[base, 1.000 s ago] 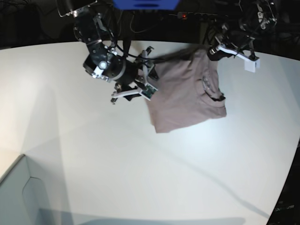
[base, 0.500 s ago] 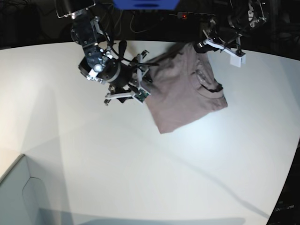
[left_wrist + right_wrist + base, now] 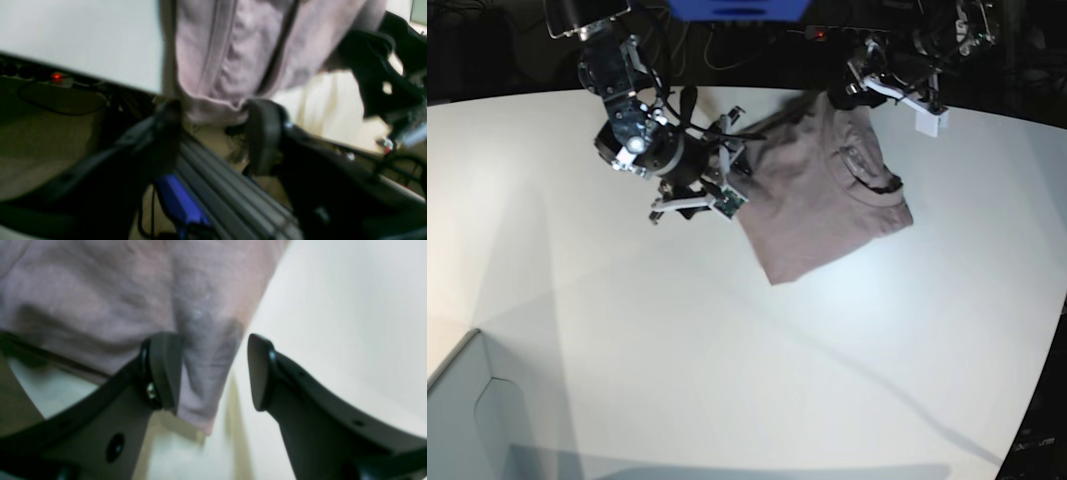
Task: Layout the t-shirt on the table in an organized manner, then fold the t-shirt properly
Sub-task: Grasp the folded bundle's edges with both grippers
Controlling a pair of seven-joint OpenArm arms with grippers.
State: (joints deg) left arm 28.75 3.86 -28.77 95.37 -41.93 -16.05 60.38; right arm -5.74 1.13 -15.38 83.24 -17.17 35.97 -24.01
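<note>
The dusty pink t-shirt (image 3: 827, 190) lies half-folded on the white table (image 3: 727, 330) at the back right, with its collar (image 3: 872, 185) to the right. My left gripper (image 3: 847, 95) sits at the table's far edge and is opening around a bunched hem of the shirt (image 3: 213, 110); its fingers (image 3: 263, 133) stand on both sides of the cloth. My right gripper (image 3: 727, 175) is at the shirt's left edge. In the right wrist view its jaws (image 3: 211, 373) stand apart, and a fold of the shirt (image 3: 200, 350) hangs against the left pad with a gap to the right pad.
A pale grey box corner (image 3: 467, 420) sits at the front left. Beyond the table's far edge there are dark cables, a power strip with a red light (image 3: 819, 35) and a blue frame part (image 3: 737, 8). The table's curved edge runs down the right side (image 3: 1047, 380).
My left gripper has moved up and to the left along the far edge, dragging the shirt's top corner with it. My right gripper shifted slightly left. The shirt has slid a little.
</note>
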